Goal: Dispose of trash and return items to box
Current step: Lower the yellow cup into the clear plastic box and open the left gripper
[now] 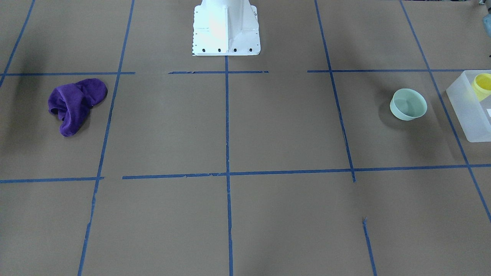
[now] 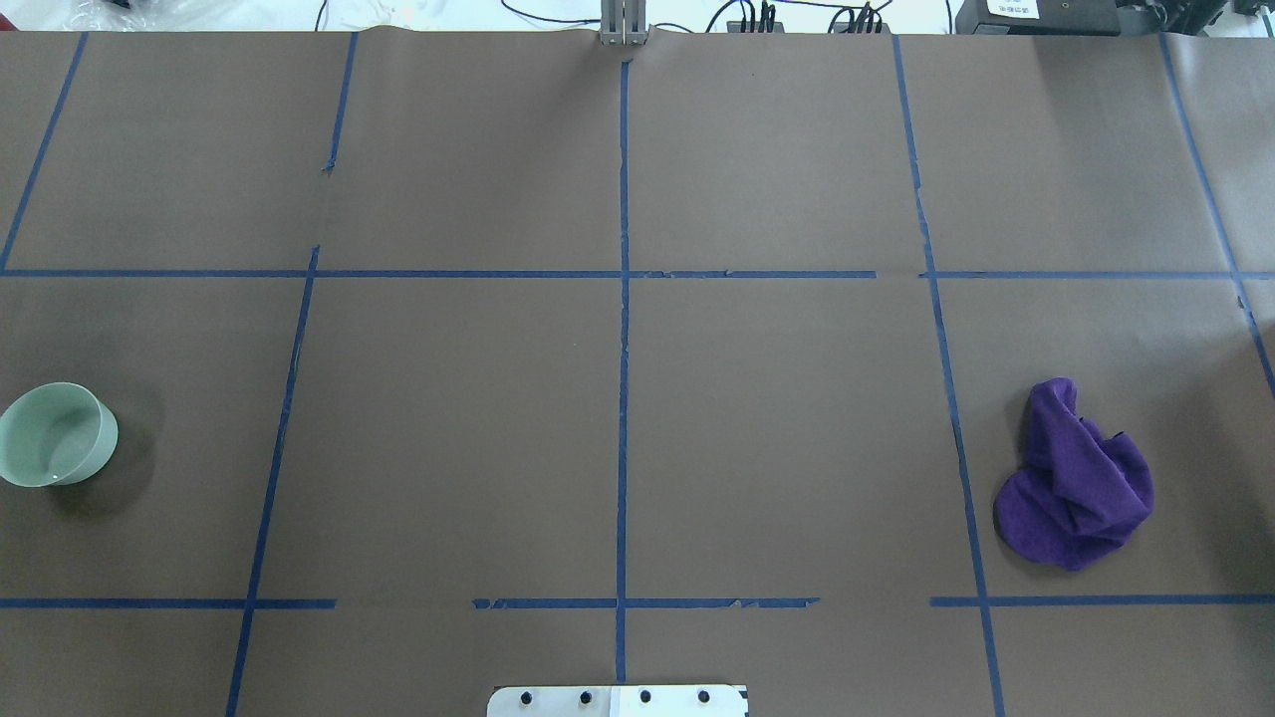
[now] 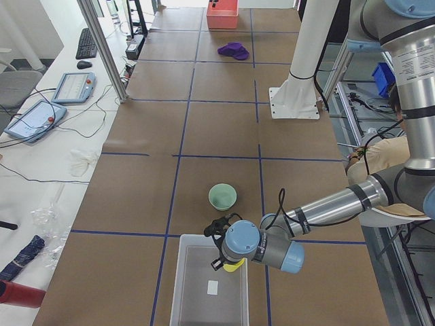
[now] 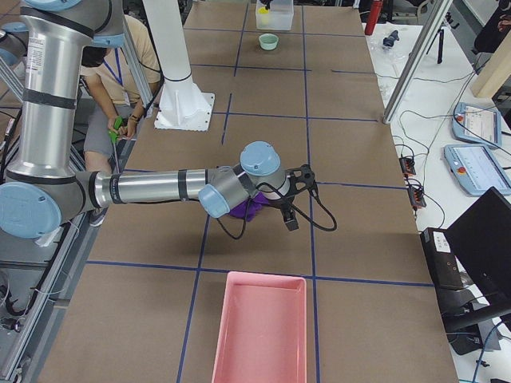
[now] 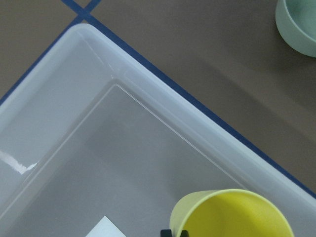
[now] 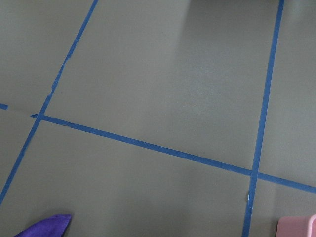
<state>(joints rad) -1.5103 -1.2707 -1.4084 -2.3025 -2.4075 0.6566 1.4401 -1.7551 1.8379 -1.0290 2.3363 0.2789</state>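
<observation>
Dull brown paper table point(image 1: 284, 126), crossed by a grid of dark blue tape lines point(image 1: 227, 126); glossy white robot base point(image 1: 226, 30) at twelve o'clock; deep purple cloth point(image 1: 74, 104) at nine o'clock; pale mint-green bowl point(image 1: 408, 104) at three o'clock; frosted, translucent whitish box point(image 1: 466, 111); bright yellow cup point(image 1: 482, 85); plain salmon-pink bin point(image 4: 259, 327).

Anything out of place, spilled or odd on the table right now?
Nothing spilled or damaged. The purple cloth lies crumpled on the table, and the mint-green bowl stands upright beside the box, not in it.
</observation>
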